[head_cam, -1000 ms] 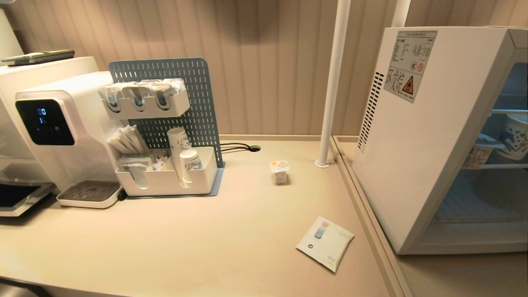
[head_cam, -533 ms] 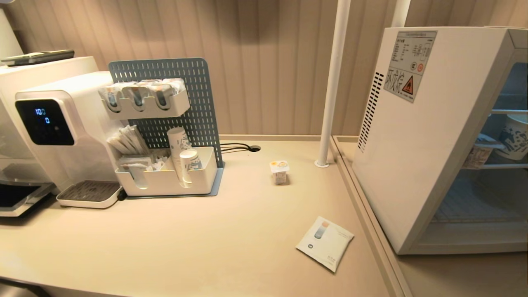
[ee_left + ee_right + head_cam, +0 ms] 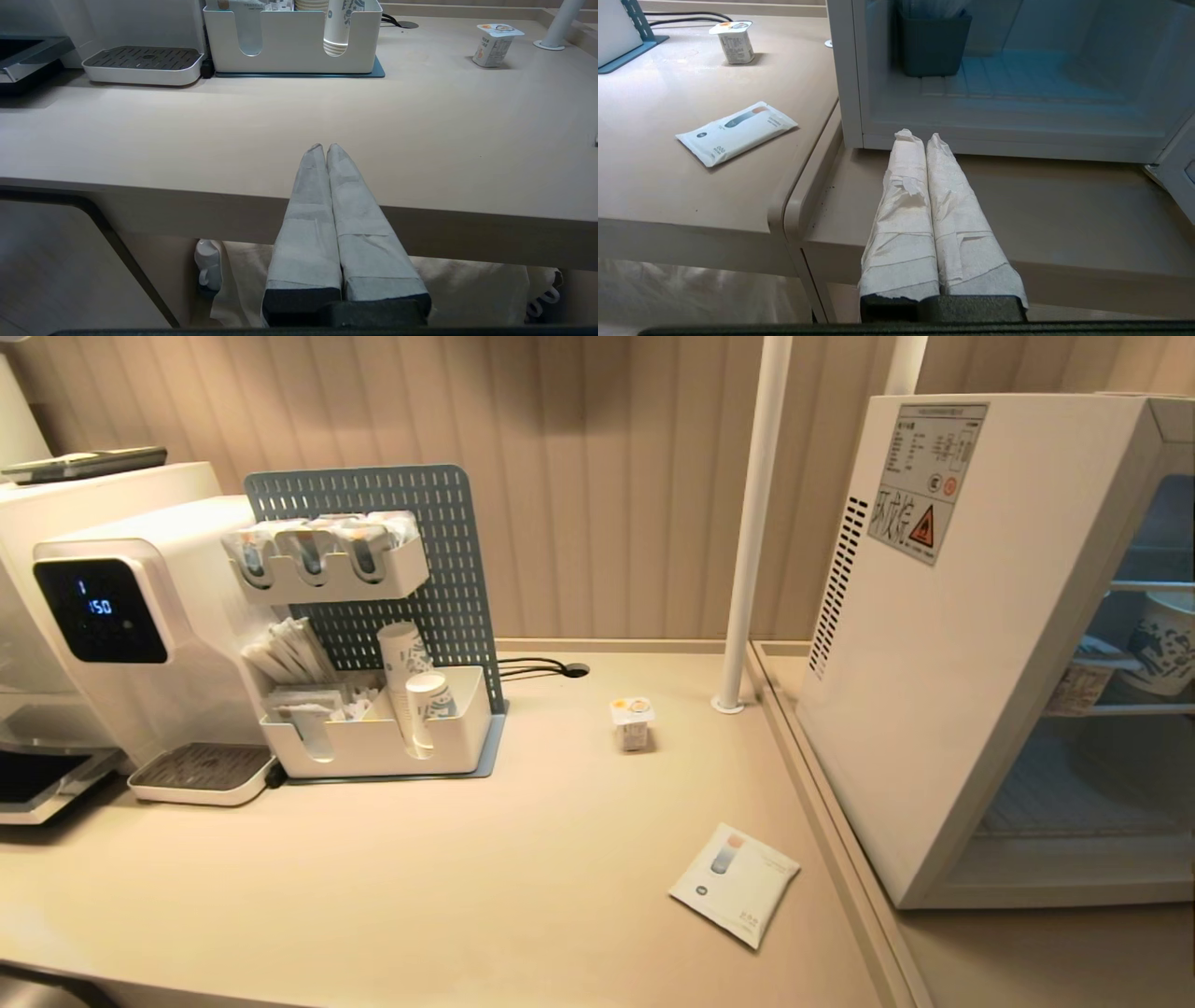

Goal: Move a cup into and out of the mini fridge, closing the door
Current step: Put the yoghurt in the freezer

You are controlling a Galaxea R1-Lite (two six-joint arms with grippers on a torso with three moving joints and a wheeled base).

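Nothing has moved: cup [image 3: 632, 722] stands outside mini fridge [image 3: 943, 644], door cut off, both tools [image 3: 325, 148] [image 3: 920, 135] pinched empty.

Beige ribbed wall panelling [image 3: 597, 485] runs behind everything. Long tan counter [image 3: 420, 896], lower tan table [image 3: 1046, 952] butted against its right edge. White pole [image 3: 752, 523] rises from counter near back, second one just behind. Cable grommet [image 3: 576, 669] with black cords by wall. Pale cloth-like covering [image 3: 51, 275] under counter. Warm, soft lighting overall.
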